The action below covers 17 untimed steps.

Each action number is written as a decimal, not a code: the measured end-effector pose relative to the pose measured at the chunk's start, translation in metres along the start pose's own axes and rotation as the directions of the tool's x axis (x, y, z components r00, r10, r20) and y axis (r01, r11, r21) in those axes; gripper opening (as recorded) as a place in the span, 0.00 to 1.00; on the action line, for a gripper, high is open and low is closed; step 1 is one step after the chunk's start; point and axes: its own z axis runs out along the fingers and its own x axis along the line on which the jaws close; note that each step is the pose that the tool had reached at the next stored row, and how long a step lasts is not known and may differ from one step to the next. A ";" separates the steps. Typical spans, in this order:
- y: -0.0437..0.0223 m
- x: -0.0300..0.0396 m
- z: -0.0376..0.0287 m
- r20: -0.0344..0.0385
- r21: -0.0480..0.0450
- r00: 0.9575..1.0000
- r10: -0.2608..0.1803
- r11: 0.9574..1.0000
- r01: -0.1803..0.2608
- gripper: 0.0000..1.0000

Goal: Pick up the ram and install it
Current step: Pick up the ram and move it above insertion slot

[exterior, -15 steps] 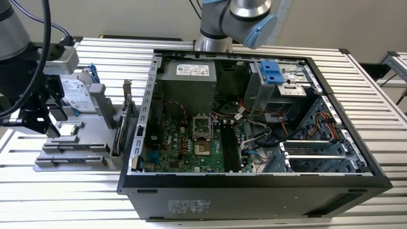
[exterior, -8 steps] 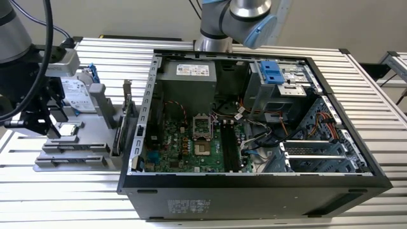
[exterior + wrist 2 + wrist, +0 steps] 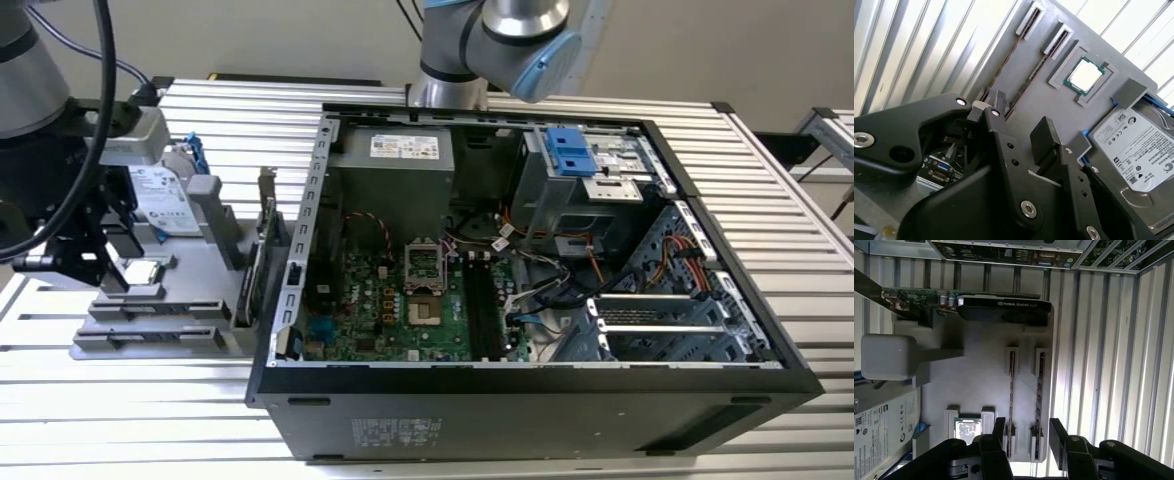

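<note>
- While the gripper [image 3: 1028,434] hangs over the grey holder [image 3: 979,380], we see its two black fingers [image 3: 999,430] spread apart, pinching nothing.
- We find the ram [image 3: 1040,385] standing on edge in a narrow slot of that holder, a thin dark stick seen from its top edge; a second stick [image 3: 1011,385] of the same kind stands in the slot just beside it.
- Both sticks run into the gap between the fingers in the first wrist view; we cannot tell whether either finger touches a stick or the holder.
- Near the second stick, on the side away from the ram, a processor chip [image 3: 968,431] lies flat in its own square recess, its pale metal top facing up.
- Past the chip we see a hard drive [image 3: 881,432] with a white label, resting in the holder.
- At the far end of the slots from the fingers, a graphics card [image 3: 999,307] stands on its edge across the holder.
- From the exterior view, we place the holder on the slatted metal table [image 3: 787,200], just beside the open computer case [image 3: 534,420], on the exterior view's left of it.
- Inside the case the green motherboard [image 3: 360,290] lies open to view, and the ram is well apart from it, over in the holder.
</note>
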 end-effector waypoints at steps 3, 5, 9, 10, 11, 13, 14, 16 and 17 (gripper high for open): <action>0.0000 0.0000 0.0016 0.000 0.001 1.000 -0.001 1.000 0.001 1.00; 0.0000 0.0000 0.0029 0.000 0.002 1.000 -0.002 1.000 0.002 1.00; 0.0001 -0.0001 0.0056 0.000 0.003 1.000 -0.003 1.000 0.003 1.00; 0.0001 -0.0001 0.0064 0.000 0.004 1.000 -0.003 1.000 0.003 1.00; 0.0001 -0.0001 0.0070 0.000 0.004 1.000 -0.004 1.000 0.004 1.00; 0.0001 -0.0001 0.0081 0.000 0.004 1.000 -0.004 1.000 0.004 1.00; 0.0001 -0.0004 0.0085 0.000 0.005 1.000 -0.005 1.000 0.005 1.00; 0.0001 -0.0012 0.0096 0.000 0.005 1.000 -0.005 1.000 0.005 1.00; 0.0001 -0.0013 0.0101 0.000 0.006 1.000 -0.005 1.000 0.005 1.00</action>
